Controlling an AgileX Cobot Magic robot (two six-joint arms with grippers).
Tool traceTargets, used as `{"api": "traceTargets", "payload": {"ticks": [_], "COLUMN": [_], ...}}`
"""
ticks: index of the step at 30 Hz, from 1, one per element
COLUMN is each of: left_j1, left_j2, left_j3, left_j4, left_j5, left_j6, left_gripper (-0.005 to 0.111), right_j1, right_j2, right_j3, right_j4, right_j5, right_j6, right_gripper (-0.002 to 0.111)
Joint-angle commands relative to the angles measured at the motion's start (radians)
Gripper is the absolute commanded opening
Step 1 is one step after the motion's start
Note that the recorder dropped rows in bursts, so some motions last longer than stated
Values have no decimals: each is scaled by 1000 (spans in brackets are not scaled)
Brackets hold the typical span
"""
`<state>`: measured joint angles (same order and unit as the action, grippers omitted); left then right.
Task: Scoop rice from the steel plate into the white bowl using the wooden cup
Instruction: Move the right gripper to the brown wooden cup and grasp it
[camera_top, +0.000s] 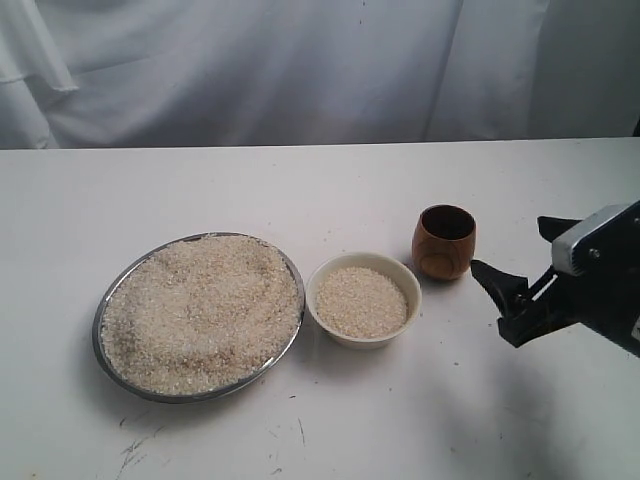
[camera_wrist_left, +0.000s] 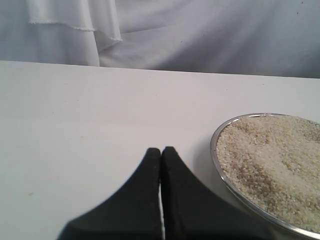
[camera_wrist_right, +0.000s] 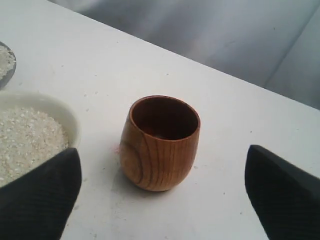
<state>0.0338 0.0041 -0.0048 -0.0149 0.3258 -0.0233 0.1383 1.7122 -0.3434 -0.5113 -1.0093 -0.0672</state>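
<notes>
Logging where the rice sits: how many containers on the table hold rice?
2. The wide shiny steel plate at the left is heaped with rice; the small cream-white ceramic bowl just right of it holds some. The brown wooden cup looks empty.

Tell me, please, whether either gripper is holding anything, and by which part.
Nothing is held: the right gripper is open near the wooden cup; the left gripper is shut empty.

The left gripper's (camera_wrist_left: 161, 152) black fingers are pressed together over the white table (camera_wrist_left: 90, 120), beside the shiny steel plate (camera_wrist_left: 216, 155) heaped with beige rice (camera_wrist_left: 275, 160).
</notes>
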Motion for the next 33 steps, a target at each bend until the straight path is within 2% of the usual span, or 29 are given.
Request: {"api": "traceTargets", "payload": {"ticks": [1,4,12,33], "left_j1": [2,2,2,2], "left_j2": [-4,-4,-4,-4], "left_j3": [5,5,5,5], "left_j4": [-2,-2,-2,-2], "left_j5": [-7,-7,-7,-7], "left_j6": [0,0,0,0], "left_gripper": [0,0,0,0], "right_j1": [-4,-4,-4,-4], "right_j2": [6,56,243,429], "right_j3": [-8,-33,-104,-380], "right_j4": [4,4,-47,-216], "right_j5": [8,0,-118,-66], "right_j6": [80,165,171,239], "right_gripper": [81,81,81,81]}}
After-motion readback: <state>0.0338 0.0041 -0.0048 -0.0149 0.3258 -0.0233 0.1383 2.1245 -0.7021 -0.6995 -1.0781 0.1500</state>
